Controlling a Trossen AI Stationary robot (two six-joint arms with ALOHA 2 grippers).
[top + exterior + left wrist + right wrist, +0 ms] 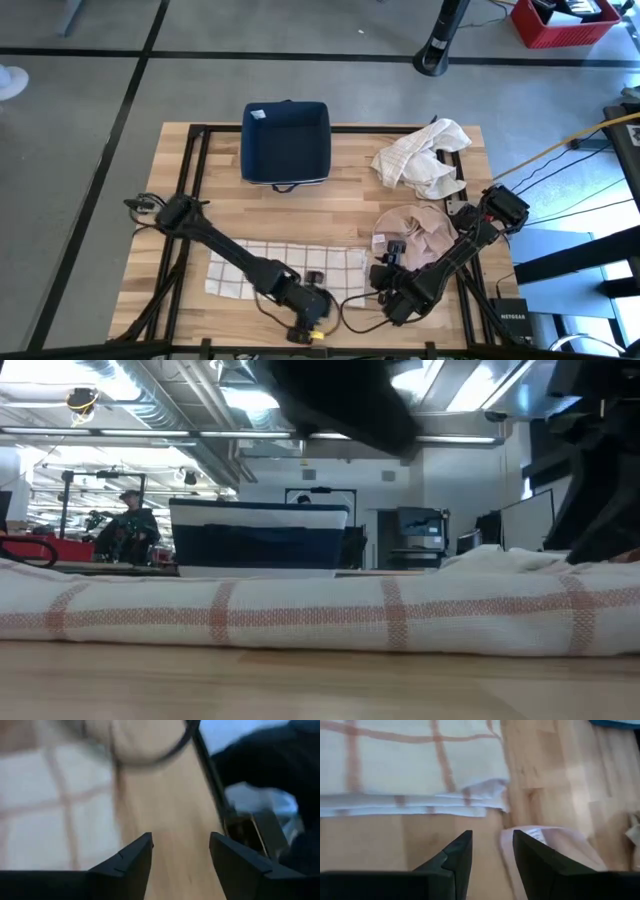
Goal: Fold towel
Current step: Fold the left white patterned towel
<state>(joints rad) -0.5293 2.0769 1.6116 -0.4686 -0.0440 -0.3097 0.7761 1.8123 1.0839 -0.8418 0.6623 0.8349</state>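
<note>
The checked towel (pixel 285 268) lies folded into a long flat band on the wooden counter (pixel 350 190), along its near edge, with the stacked layers visible at one long side in the right wrist view (pixel 415 770) and the full band running across the low view (pixel 300 610). The left end effector (pixel 312 312) sits just off the band's near long side near the counter's front edge; its two dark fingers (pixel 132 860) stand parted with bare wood between them and hold nothing, the towel lying to one side of them. The right end effector (pixel 385 272) is positioned beside the right-hand end of the towel, between it and a pinkish cloth (pixel 420 235); its fingers (pixel 457 855) stand a moderate gap apart over bare wood, gripping nothing, with the towel's corner just ahead and the pink cloth's edge (pixel 555 845) close to one finger. A crumpled white cloth (pixel 425 158) rests toward the far right part of the counter, well apart from the towel. A dark blue bin (pixel 286 142) stands at the far edge, centred, and shows in the low view behind the towel (pixel 260 535). A person (pixel 130 520) is seated in the room beyond the counter.
</note>
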